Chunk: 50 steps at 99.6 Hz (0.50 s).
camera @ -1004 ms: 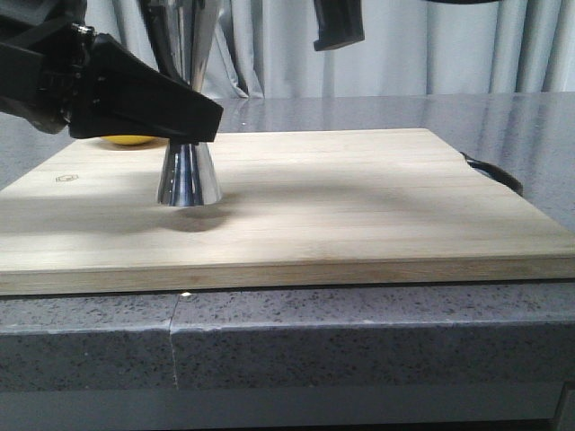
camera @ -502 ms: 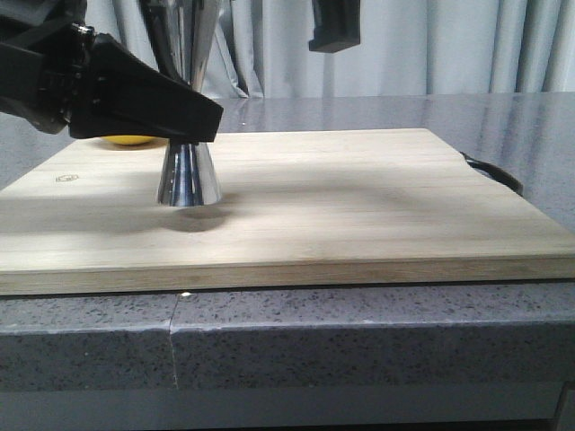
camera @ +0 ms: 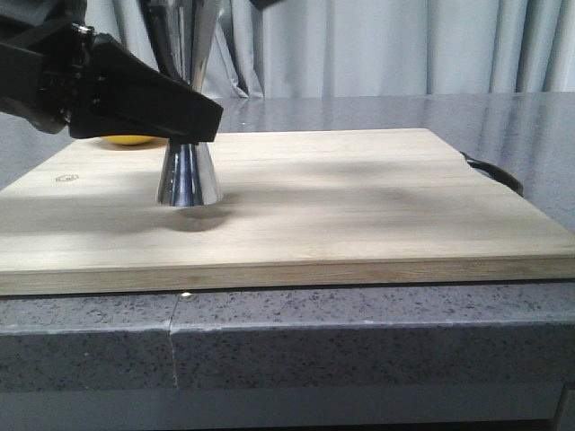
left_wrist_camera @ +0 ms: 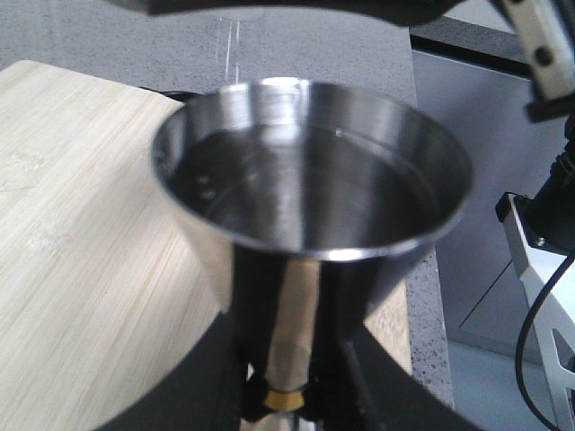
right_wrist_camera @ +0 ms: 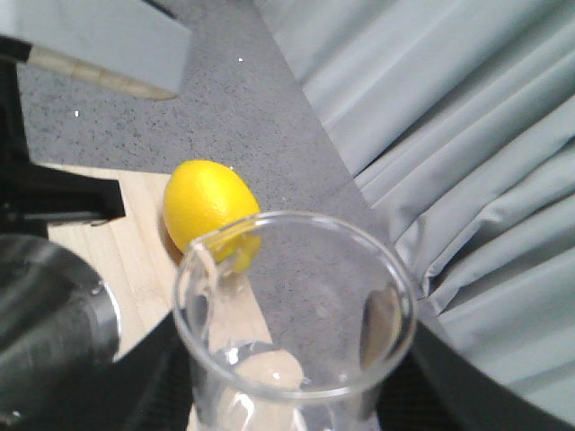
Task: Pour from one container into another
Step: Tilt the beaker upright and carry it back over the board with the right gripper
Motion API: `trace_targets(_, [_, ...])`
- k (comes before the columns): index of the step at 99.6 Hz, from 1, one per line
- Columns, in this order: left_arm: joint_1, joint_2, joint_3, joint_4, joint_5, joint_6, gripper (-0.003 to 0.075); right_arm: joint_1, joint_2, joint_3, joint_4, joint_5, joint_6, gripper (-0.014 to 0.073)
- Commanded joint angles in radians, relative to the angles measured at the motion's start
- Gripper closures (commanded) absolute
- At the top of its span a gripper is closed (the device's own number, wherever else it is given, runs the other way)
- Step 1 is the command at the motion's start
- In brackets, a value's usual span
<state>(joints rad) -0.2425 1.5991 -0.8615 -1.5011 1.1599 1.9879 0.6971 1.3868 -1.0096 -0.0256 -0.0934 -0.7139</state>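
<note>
The steel jigger [camera: 189, 171] is held upright just above the wooden board [camera: 359, 206], left of the middle. My left gripper [camera: 193, 117] is shut on its narrow gold waist [left_wrist_camera: 286, 395]. The upper cup [left_wrist_camera: 310, 171] holds clear liquid, and a thin stream [left_wrist_camera: 232, 45] falls toward its far rim from above. The clear glass beaker [right_wrist_camera: 296, 305] is tilted and held in my right gripper [right_wrist_camera: 296, 386], which is shut on its sides, above and beside the jigger [right_wrist_camera: 45, 332]. A little liquid lies inside the beaker. In the front view only a dark tip [camera: 265, 3] of the right gripper shows at the top edge.
A yellow lemon [camera: 130, 140] [right_wrist_camera: 211, 206] lies on the board's far left, behind the left gripper. A black handle [camera: 494, 172] sticks out past the board's right side. The board rests on a grey speckled counter [camera: 359, 341]; curtains hang behind.
The right gripper has turned and is now almost out of the top of the front view. The left gripper and the jigger have not moved.
</note>
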Motion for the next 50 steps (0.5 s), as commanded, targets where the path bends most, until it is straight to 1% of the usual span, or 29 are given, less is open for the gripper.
trace_targets(1, [-0.008,-0.027,-0.03,-0.068,0.086,-0.003,0.0739,-0.009,-0.039,-0.036,0.139,-0.076,0.0,0.0323])
trace_targets(10, [-0.008,-0.027,-0.032,-0.068,0.08,-0.003,0.0739,-0.037,-0.03,-0.036,0.197,-0.087,0.0,0.0323])
trace_targets(26, [-0.008,-0.027,-0.071,-0.066,0.077,-0.003,0.0739,-0.118,0.007,-0.036,0.284,-0.111,0.0,0.0323])
trace_targets(39, [-0.006,-0.027,-0.106,-0.066,0.077,-0.003,0.0739,-0.179,0.047,-0.036,0.317,-0.12,0.0,0.0323])
trace_targets(50, [-0.006,-0.027,-0.124,-0.066,0.044,-0.003,0.0739,-0.218,0.084,-0.036,0.33,-0.153,0.023,0.0323])
